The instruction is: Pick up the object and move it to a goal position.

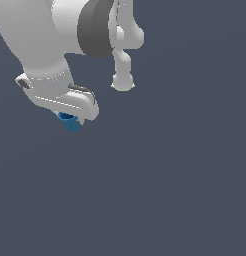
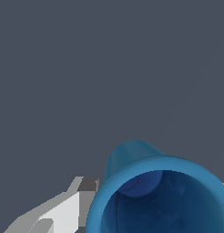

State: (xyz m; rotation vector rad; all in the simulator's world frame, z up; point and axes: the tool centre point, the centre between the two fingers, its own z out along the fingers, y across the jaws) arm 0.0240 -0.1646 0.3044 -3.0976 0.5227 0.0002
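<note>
The object [image 1: 70, 122] is a small bright-blue hollow cup, sticking out tilted from under the white hand at the exterior view's upper left. My gripper [image 1: 73, 119] is shut on it, and the hand hides most of the fingers in this view. In the wrist view the object [image 2: 132, 159] fills the lower right, its darker inside facing the camera. One grey-white finger [image 2: 63, 211] presses against its side. A sliver of the other finger shows at the frame's far edge. No mark for the goal position shows in either view.
The arm's thick white and dark-grey links [image 1: 97, 25] fill the exterior view's top left, and a slimmer white link [image 1: 123, 75] hangs beside the hand. Everything else is a flat dark blue-grey background with no edges or other objects.
</note>
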